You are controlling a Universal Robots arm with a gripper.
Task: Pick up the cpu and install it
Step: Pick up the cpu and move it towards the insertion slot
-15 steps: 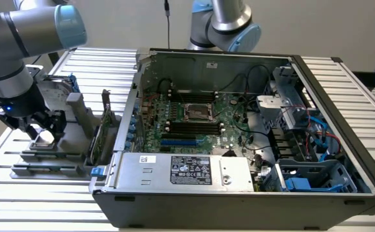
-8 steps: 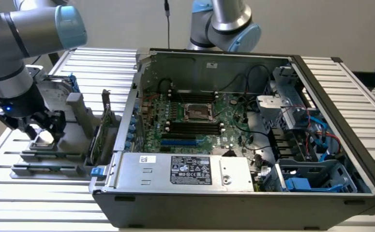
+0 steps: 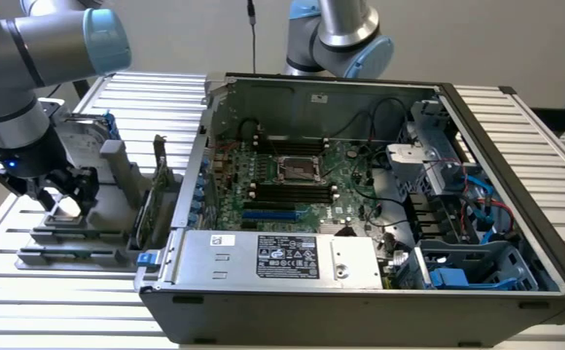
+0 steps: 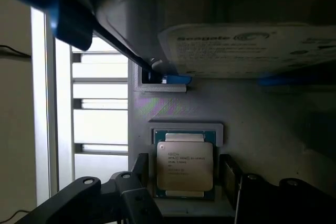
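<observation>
You have a slatted metal table (image 3: 515,131) with an open case (image 3: 360,306) lying on it, its board facing up and the socket (image 3: 299,169) near the middle. On the exterior view's left, your arm (image 3: 29,44) reaches down over a grey rack (image 3: 78,237) that stands just beside the case. A hard drive (image 4: 252,48) with blue brackets stands in that rack, near the wrist. Your gripper (image 3: 65,200) is low over the rack with its jaws spread wide, holding nothing. The cpu (image 4: 185,165) lies flat in its shallow seat on the rack, well apart from the socket. In the wrist view the two dark fingers (image 4: 140,171) stand one on each side of it, close to its edges, with a thin gap showing on each side.
</observation>
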